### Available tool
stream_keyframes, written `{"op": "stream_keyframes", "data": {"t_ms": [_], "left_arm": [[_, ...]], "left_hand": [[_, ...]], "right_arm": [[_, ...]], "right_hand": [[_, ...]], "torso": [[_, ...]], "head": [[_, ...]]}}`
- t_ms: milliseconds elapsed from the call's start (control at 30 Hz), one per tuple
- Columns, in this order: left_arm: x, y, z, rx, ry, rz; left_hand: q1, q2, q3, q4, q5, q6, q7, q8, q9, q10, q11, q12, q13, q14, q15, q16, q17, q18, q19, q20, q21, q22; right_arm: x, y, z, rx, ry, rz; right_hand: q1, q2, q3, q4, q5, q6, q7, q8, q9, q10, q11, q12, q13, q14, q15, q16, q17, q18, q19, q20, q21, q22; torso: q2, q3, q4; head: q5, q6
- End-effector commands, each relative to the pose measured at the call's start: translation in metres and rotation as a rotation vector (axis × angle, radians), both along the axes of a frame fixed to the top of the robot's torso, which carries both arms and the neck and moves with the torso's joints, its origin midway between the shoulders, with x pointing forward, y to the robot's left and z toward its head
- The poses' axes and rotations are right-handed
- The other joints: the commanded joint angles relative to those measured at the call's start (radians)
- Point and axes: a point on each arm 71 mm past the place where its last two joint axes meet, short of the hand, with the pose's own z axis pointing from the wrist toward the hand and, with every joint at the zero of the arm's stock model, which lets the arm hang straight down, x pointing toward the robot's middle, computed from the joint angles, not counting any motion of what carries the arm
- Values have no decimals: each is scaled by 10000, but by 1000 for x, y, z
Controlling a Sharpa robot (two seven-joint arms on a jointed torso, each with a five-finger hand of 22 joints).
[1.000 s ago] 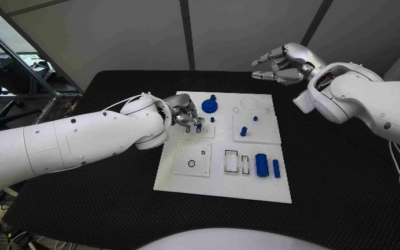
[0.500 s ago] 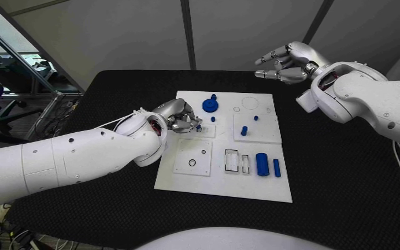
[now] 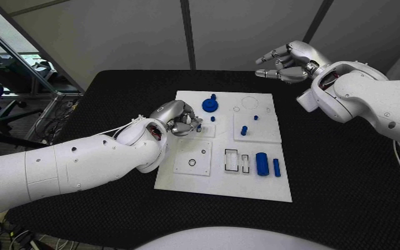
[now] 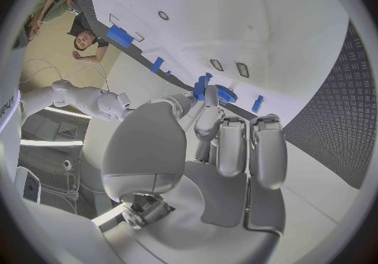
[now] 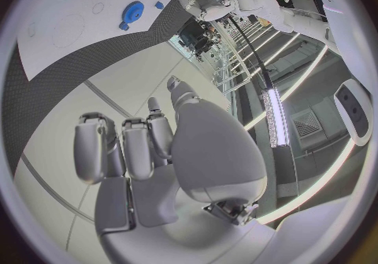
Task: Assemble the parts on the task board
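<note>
Left hand (image 3: 177, 117): over the white plastic task board's (image 3: 218, 185) left edge; you see fingers curled, grasp unclear.
Nearest part: small blue peg (image 3: 199, 127), just beside its fingertips.
Right hand (image 3: 286, 65): raised clear of bench, well apart, fingers curled on nothing.

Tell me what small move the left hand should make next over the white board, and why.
Probably lower the left hand a little toward the white task board and seat the small blue peg at its fingertips. The hand is curled over the board's small far-left plate, seemingly pinching that peg, though the grip is partly hidden. The right hand is raised beyond the board, holding nothing.
</note>
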Motion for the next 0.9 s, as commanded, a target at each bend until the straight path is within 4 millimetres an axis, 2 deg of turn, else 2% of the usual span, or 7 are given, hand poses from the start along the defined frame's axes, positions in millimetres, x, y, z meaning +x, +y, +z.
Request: {"op": "stream_keyframes", "data": {"t_ms": [33,467,900], "left_arm": [[0,-3,1,126,-424,-155],[6,-4,-8,655,-62,119],[9,-6,-13,1010,399,218]], "left_hand": [[-14,-89,1715,-1654,67,64,-38,62,-6,65,20,41,-3,584,-48,-22,808,-1044,732,0,54,1973],[-28,-105,1750,-1643,63,75,-39,61,-7,74,20,41,-2,584,-50,-25,804,-1048,740,-2,67,1987],[-48,-111,1771,-1626,58,78,-38,60,-9,73,21,27,-18,583,-49,-28,802,-1039,724,-3,38,1956]], "right_arm": [[0,1,2,44,-180,27],[-1,1,2,46,-176,52],[-1,2,2,48,-171,72]], "right_hand": [[-27,39,-23,26,49,45,28,37,-15,-18,-22,-26,93,488,-58,-26,294,182,-39,-2,-51,907],[-21,43,-20,22,56,46,26,39,-17,-12,-23,-19,99,492,-59,-20,306,179,-30,-3,-45,916],[-25,48,-20,23,57,47,26,41,-17,-4,-24,-12,106,493,-60,-21,305,178,-24,-3,-40,922]], "torso": [[14,-2,0],[15,4,-17],[10,2,-6]], "head": [[-18,2],[-27,-28],[-74,-60]]}}
